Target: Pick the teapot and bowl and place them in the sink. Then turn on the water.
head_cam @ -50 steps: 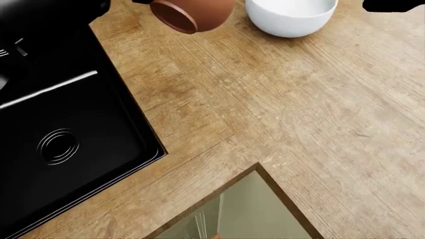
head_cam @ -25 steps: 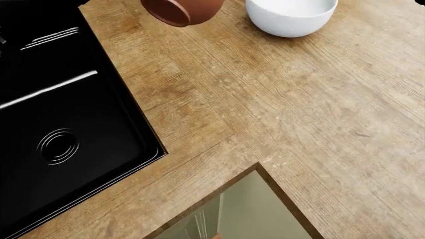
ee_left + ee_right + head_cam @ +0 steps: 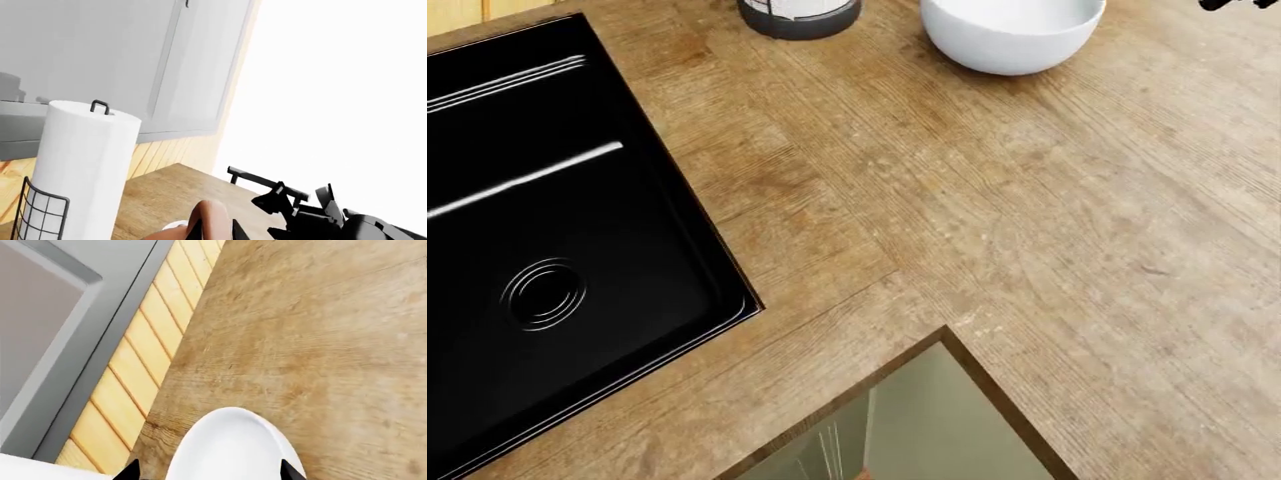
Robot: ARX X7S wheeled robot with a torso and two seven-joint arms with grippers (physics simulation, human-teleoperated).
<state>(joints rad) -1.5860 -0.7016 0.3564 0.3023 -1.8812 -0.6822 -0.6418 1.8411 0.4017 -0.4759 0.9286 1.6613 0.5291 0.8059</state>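
Observation:
The brown teapot (image 3: 211, 220) shows only in the left wrist view, as a clay-brown part at the picture's edge between the dark jaws of my left gripper (image 3: 210, 234), which is shut on it. It is out of the head view. The white bowl (image 3: 1010, 35) stands on the wooden counter at the far middle. In the right wrist view the bowl (image 3: 233, 447) lies between the two wide-apart fingertips of my open right gripper (image 3: 209, 472). The black sink (image 3: 681, 240) is at the left with its ringed drain (image 3: 543, 294). No water shows.
A dark round base (image 3: 798, 15) stands on the counter left of the bowl. A white paper towel roll (image 3: 83, 170) and a wire rack (image 3: 37, 217) stand by the wall. A black jointed shape (image 3: 313, 210) shows beyond the teapot. The counter edge (image 3: 961, 350) cuts in at the front.
The teapot and my left arm have risen out of the head view's top edge, uncovering the dark round base behind them. The bowl has not moved.

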